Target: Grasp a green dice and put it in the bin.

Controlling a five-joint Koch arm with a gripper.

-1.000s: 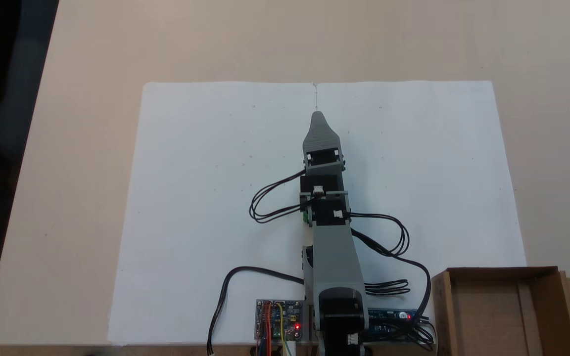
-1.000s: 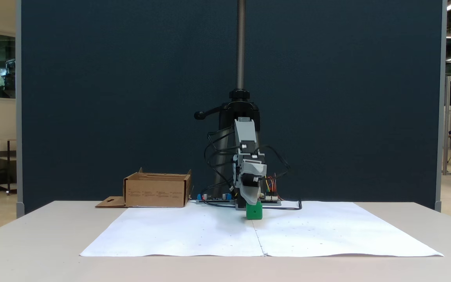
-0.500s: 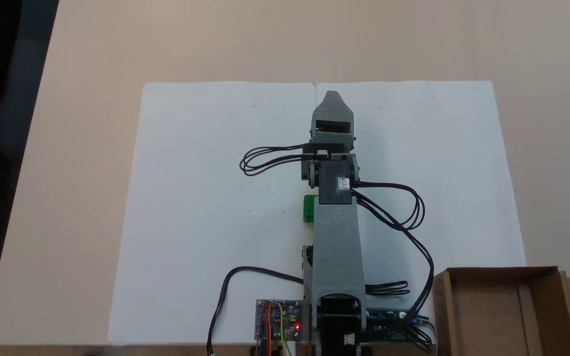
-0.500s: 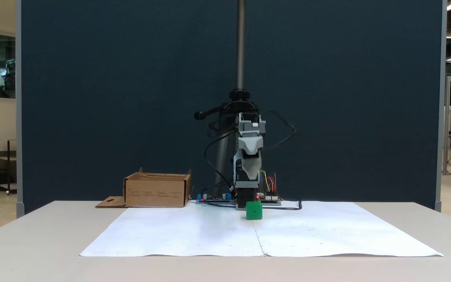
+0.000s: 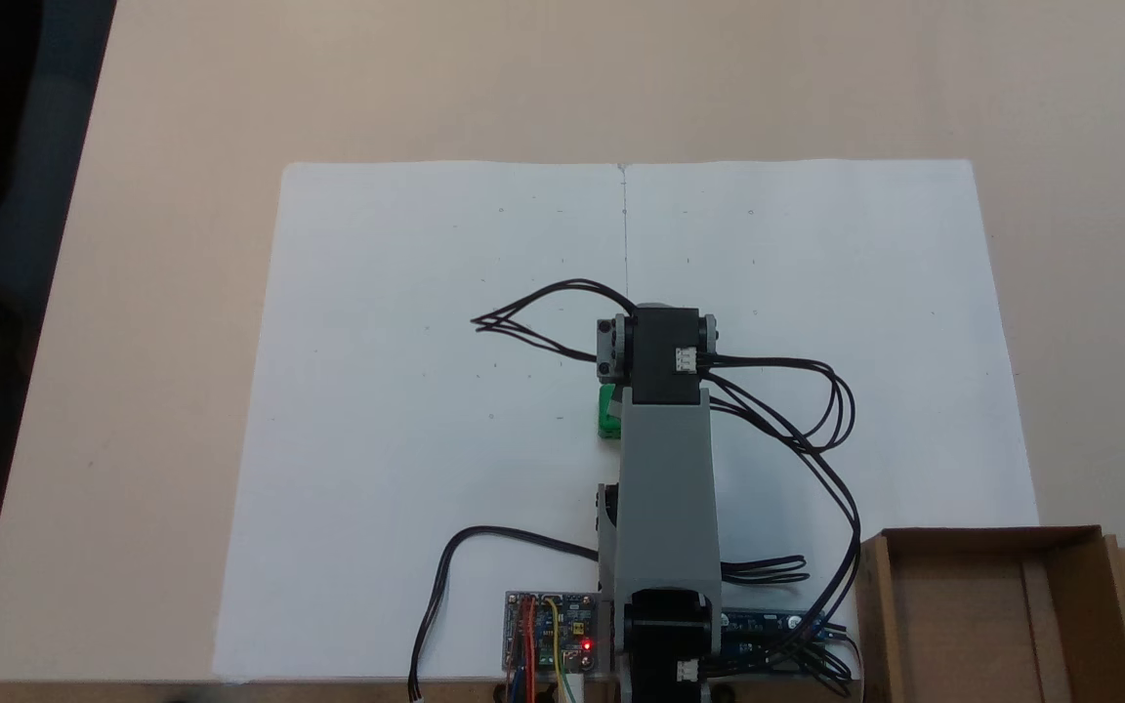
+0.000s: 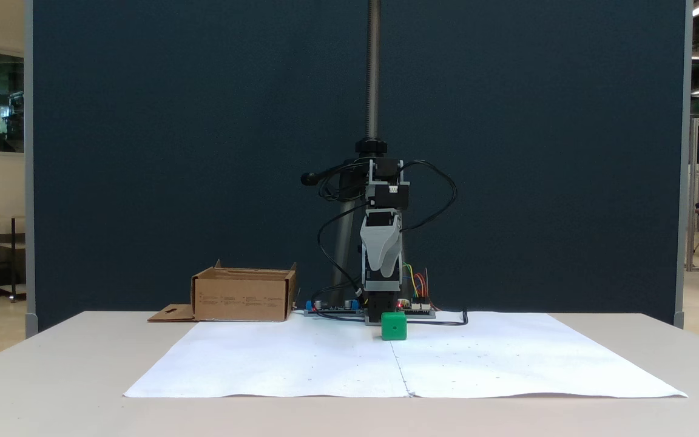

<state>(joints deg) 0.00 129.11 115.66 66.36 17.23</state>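
The green dice [image 6: 394, 326] sits on the white paper, just in front of the arm's base. From above, only the left part of the green dice [image 5: 607, 415] shows beside the grey upper arm [image 5: 665, 488]. My gripper [image 6: 381, 267] hangs well above the dice, pointing down and not touching it. Both grey jaws show, and it is part open. The bin [image 5: 992, 615] stands at the bottom right in that fixed view. In the other, the bin [image 6: 243, 295] is at the left, behind the paper.
White paper [image 5: 426, 391] covers the middle of the beige table [image 5: 182, 98]. Black cables [image 5: 816, 420] loop out on both sides of the arm. Circuit boards [image 5: 551, 633] lie at the base. A metal pole [image 6: 374, 67] rises behind the arm.
The arm has lifted and folded back toward its base. The gripper stayed at about the same height and now points down. The dice stayed where it was.
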